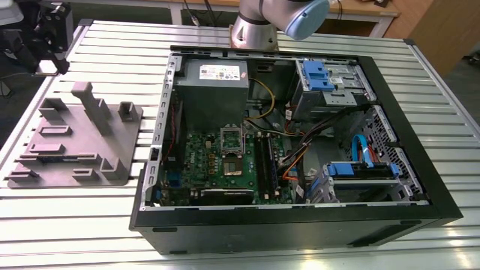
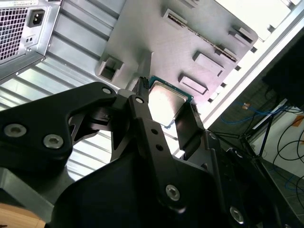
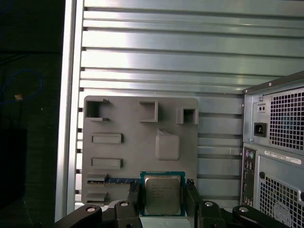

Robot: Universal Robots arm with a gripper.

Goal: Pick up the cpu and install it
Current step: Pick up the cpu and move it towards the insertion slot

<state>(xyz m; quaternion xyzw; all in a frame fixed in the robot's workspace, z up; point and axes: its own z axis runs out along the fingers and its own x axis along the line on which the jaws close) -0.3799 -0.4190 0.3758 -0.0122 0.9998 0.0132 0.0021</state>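
The cpu (image 3: 163,194) is a small square chip with a silvery metal top and a green rim. My gripper (image 3: 163,191) is shut on it, one black finger (image 3: 134,194) on each of two opposite edges. In the second wrist view the cpu (image 2: 167,102) hangs between the same fingers (image 2: 142,95) above the grey fixture plate (image 2: 180,42). In the exterior view the gripper (image 1: 49,45) is high at the far left, above the table and beyond the plate (image 1: 75,140). The motherboard (image 1: 225,163) lies in the open computer case (image 1: 420,140), its socket (image 1: 231,149) uncovered.
The grey plate (image 3: 142,142) carries upright blocks and shallow pockets. The case's rear panel (image 3: 275,152) with vents stands beside it. Inside the case are a power supply (image 1: 213,79), cables, blue drive bays (image 1: 330,79) and memory sticks (image 1: 264,163). The slatted table's edge (image 3: 71,118) runs close by.
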